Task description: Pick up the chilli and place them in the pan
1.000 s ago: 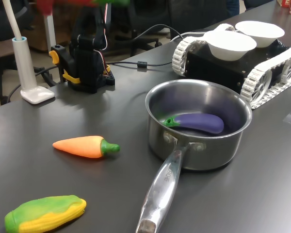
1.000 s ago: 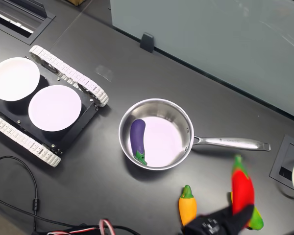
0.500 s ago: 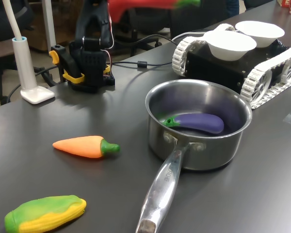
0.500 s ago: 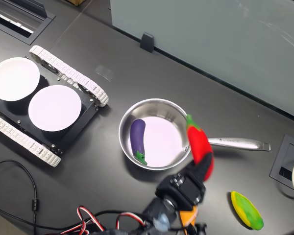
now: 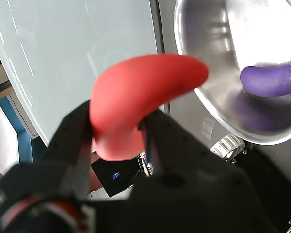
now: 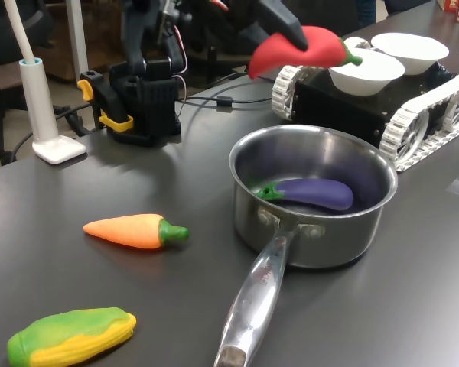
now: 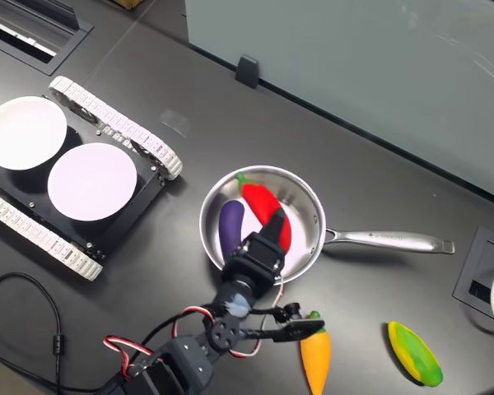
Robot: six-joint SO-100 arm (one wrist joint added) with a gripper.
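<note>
Gripper (image 7: 273, 233) clamps the chilli's (image 6: 306, 47) middle, holding it in the air above the pan (image 6: 367, 229), which sits mid-table (image 6: 138, 168) with an eggplant (image 6: 315, 192) inside; a carrot (image 6: 135, 230) lies well apart from the pan.

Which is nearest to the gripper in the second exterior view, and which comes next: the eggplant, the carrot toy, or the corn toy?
From the gripper:
1. Eggplant, in the pan, just beside it.
2. Carrot toy, on the table below.
3. Corn toy, toward the second exterior view's lower right.
</note>
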